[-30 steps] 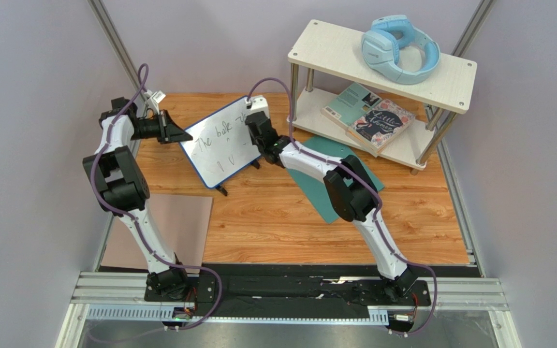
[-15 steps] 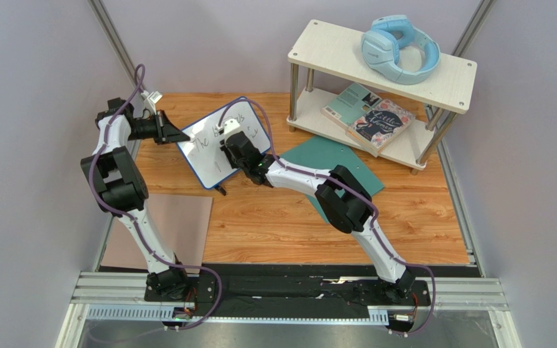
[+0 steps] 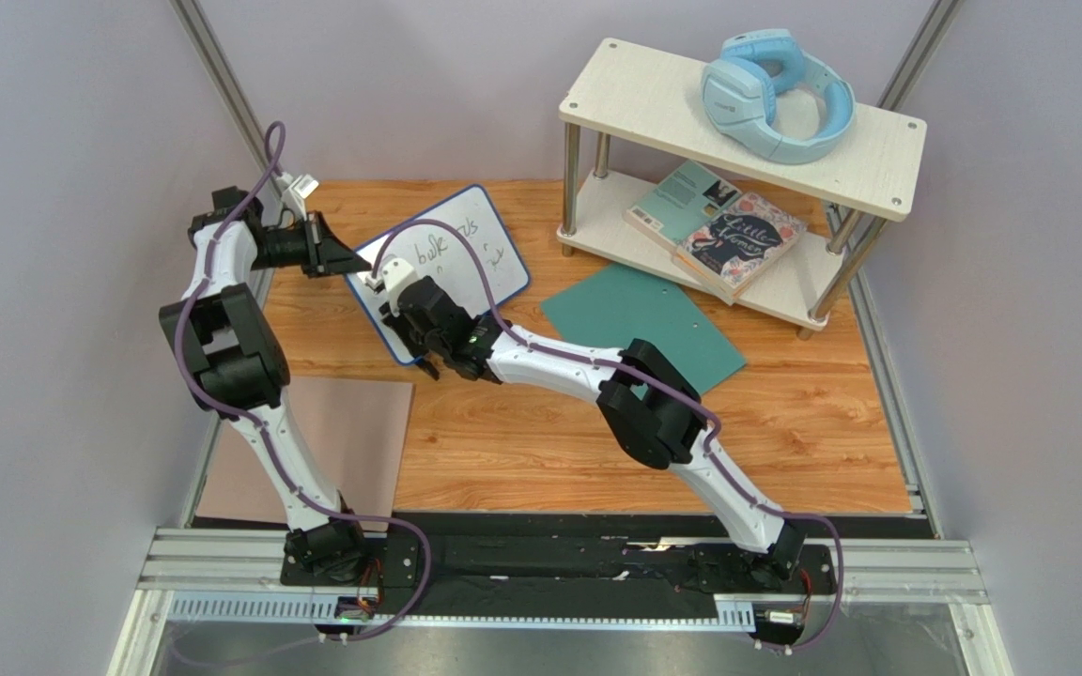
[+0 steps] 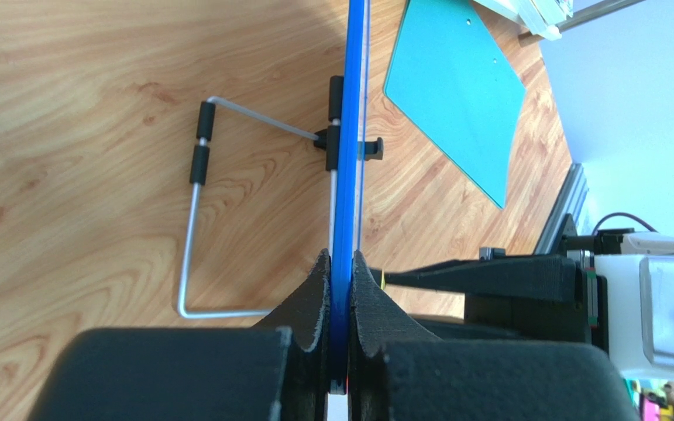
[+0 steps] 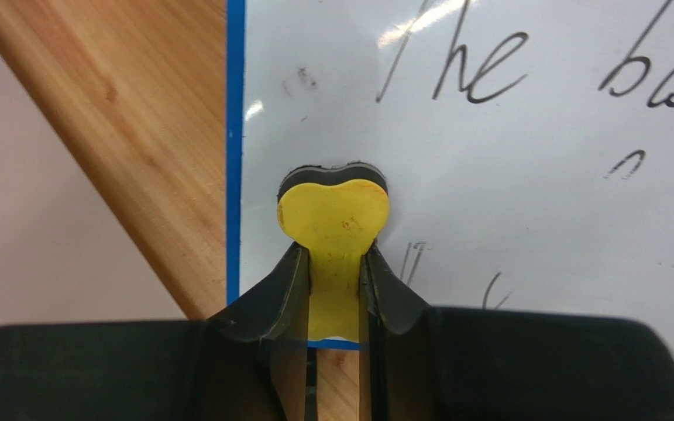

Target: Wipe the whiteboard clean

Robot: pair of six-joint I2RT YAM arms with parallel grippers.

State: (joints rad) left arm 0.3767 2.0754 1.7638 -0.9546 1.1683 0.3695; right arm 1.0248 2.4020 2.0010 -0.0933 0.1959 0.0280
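Observation:
The whiteboard stands tilted on its wire stand at the back left of the wooden table, with black handwriting on it. My left gripper is shut on the board's blue rim at its left edge; the left wrist view shows the rim edge-on between the jaws of the left gripper. My right gripper is shut on a yellow eraser and presses it against the whiteboard near its lower left corner, below the word "The". Faint strokes remain beside it.
A teal flat sheet lies right of the board. A two-tier shelf at the back right carries blue headphones and books. A brownish-pink mat lies at the near left, over the table's edge.
My right gripper has swept the eraser from the board's upper right corner down to its lower left. The writing it had covered shows again. The left gripper keeps its hold.

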